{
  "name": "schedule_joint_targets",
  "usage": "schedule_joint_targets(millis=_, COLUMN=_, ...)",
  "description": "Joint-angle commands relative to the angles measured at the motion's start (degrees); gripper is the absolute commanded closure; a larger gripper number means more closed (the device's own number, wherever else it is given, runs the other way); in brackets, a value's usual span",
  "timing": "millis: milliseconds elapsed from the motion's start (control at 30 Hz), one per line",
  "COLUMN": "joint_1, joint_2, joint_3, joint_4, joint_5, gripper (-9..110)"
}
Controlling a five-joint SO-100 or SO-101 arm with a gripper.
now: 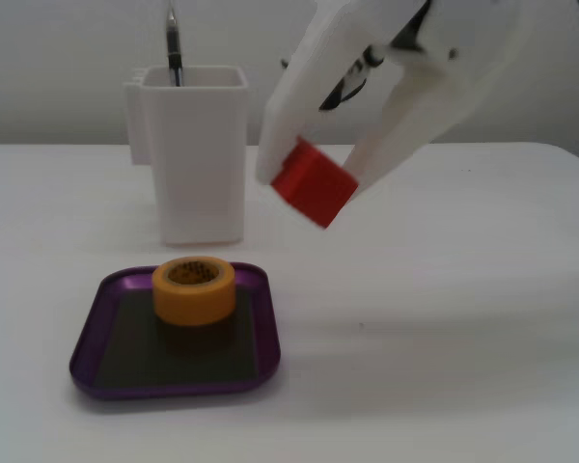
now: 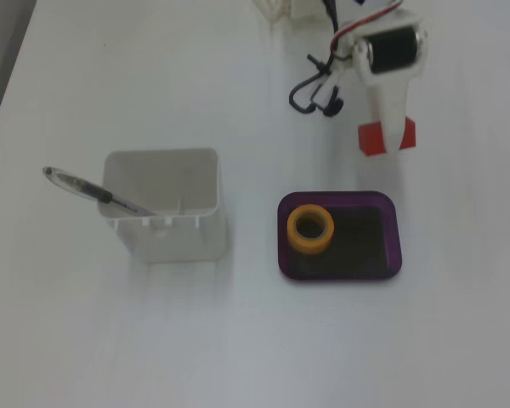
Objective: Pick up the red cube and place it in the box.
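Observation:
My white gripper (image 1: pixel 314 183) is shut on the red cube (image 1: pixel 314 185) and holds it in the air, above the table and up and to the right of the box in a fixed view. The box (image 1: pixel 92 338) is a shallow purple tray with a dark floor. From above, in a fixed view, the gripper (image 2: pixel 389 140) and the red cube (image 2: pixel 370 138) are just beyond the far edge of the box (image 2: pixel 393 246), not over it. A yellow-orange tape roll (image 1: pixel 194 287) sits inside the box, at its left end as seen from above (image 2: pixel 310 230).
A tall white container (image 1: pixel 195 154) with a pen (image 2: pixel 93 192) in it stands behind the box, left of it from above (image 2: pixel 166 208). Black cables (image 2: pixel 314 89) hang near the arm.

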Motion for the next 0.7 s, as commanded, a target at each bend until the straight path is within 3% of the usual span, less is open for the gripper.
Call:
schedule_joint_targets(millis=0, joint_1=-0.26, joint_2=-7.12, joint_3=-6.42, joint_4=-4.39, joint_5=-0.44, gripper=102)
schedule_joint_targets(millis=333, joint_1=-0.26, joint_2=-26.19, joint_3=-21.71, joint_4=-5.01, joint_5=-0.35, gripper=102)
schedule_joint_targets(millis=667, joint_1=5.36, joint_2=-33.66, joint_3=-24.52, joint_4=-5.54, joint_5=-0.35, gripper=102)
